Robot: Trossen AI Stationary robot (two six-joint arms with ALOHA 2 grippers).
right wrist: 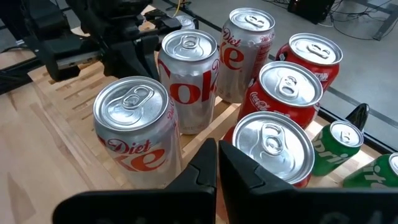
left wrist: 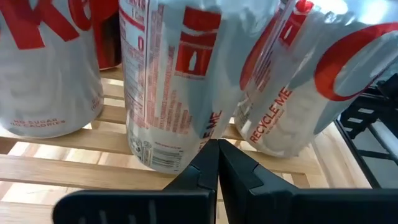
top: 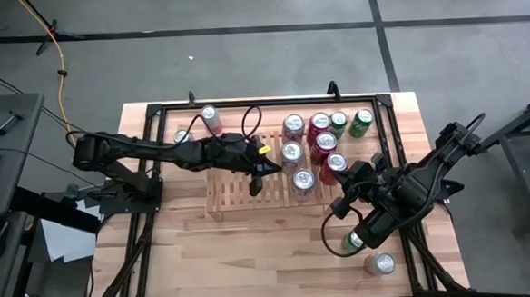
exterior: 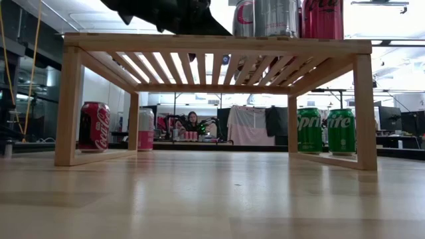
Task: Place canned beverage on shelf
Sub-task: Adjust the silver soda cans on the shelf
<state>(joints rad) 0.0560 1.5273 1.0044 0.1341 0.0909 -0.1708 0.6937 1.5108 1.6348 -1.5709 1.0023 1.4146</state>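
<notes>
A: What is needed for the step in hand to be done well?

B: A can still off the shelf (top: 249,181) has to be chosen, it seems. Neither gripper is seen holding anything. The left gripper (top: 264,164) is shut, fingers pressed together, and is poised over the slats at the centre of the high view. The right gripper (top: 342,199) is likewise closed on nothing, right of centre. The fingers would have to be parted before any can is approached, and a can should be taken upright around its body.

A: Which cans are left to be placed?

B: A silver can (top: 379,263) and a green can (top: 353,241) are seen on the table at the lower right of the high view, just below the right gripper. Two more stand at the upper left: a can with a pink label (top: 211,119) and, beside it, another can (top: 182,136).

A: And where is the shelf relative to the grippers?

B: It is directly beneath the left gripper. Its right part is already filled by Diet Coke cans (right wrist: 132,129) and red Coca-Cola cans (right wrist: 287,93), which are close in front of the right gripper. The bare slats at its left should be aimed for, so that the standing cans are not knocked.
</notes>
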